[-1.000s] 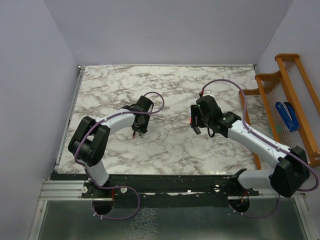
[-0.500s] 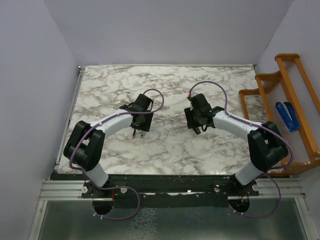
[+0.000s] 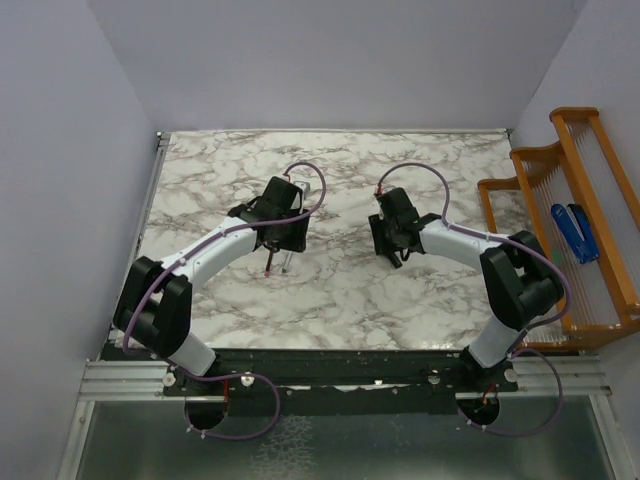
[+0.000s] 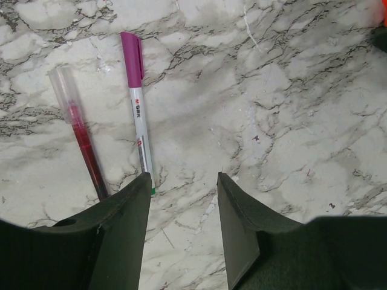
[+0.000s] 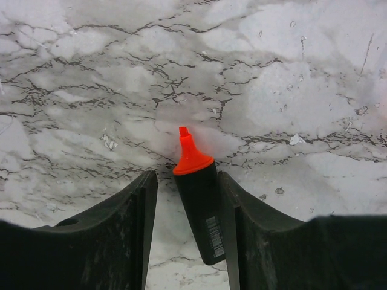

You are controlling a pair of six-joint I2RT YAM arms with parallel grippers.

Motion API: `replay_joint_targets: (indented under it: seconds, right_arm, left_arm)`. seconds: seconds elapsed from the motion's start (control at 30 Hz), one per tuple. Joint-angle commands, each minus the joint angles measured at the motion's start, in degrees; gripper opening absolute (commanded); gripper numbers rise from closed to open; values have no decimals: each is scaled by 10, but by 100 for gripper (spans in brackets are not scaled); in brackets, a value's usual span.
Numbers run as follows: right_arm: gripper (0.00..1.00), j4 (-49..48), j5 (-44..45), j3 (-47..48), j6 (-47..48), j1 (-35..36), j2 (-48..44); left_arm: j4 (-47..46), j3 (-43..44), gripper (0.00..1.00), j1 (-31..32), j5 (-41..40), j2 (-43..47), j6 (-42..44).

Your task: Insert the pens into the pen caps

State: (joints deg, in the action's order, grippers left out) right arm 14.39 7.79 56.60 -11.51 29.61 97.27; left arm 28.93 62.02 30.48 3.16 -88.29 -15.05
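Note:
In the left wrist view, a slim red-pink pen (image 4: 84,145) with a clear end lies on the marble. A silver-grey pen (image 4: 143,142) lies beside it with the magenta-purple cap (image 4: 132,51) on its far end. My left gripper (image 4: 184,176) is open and empty, just right of the near ends of both pens; it also shows in the top view (image 3: 279,255). My right gripper (image 5: 187,174) is open around the black marker (image 5: 202,217), whose orange tip (image 5: 190,158) points away. The marker leans on the right finger, with a gap on the left. The orange cap is not clearly seen.
The marble tabletop (image 3: 330,290) has purple walls at the back and left. An orange wooden rack (image 3: 590,220) holding a blue object (image 3: 573,232) stands off the table's right edge. A small orange scrap (image 4: 383,12) shows at the left wrist view's top right corner.
My left gripper has moved a little farther and to the right above the two pens. My right arm has folded its elbow in, and its gripper has come down to the marker.

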Motion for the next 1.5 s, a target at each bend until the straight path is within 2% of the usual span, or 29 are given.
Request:
replay_joint_targets:
  seconds: [0.0,0.47,0.73,0.93,1.13,1.3,1.47]
  right_arm:
    - [49,-22,17,-12,2,-8,12]
    - [42,-23,-6,-44,-8,-15,-7]
    - [23,-22,-17,-48,-6,-16,-4]
    - [19,-21,-27,-43,-9,-16,-49]
    - [16,-81,-144,-53,-44,-15,-173]
    - [14,-117,-174,-54,-111,-14,-240]
    - [13,-132,-147,-45,-168,1,-275]
  left_arm:
    - [2,15,48,-4,29,19,-2]
    - [2,21,48,-9,39,27,-6]
    - [2,13,48,-15,41,44,-7]
    - [-20,0,48,-18,63,67,-9]
    - [-168,-97,49,-19,154,143,-30]
    - [-356,-209,49,-11,257,172,-103]
    - [-514,-282,49,49,229,205,-147]
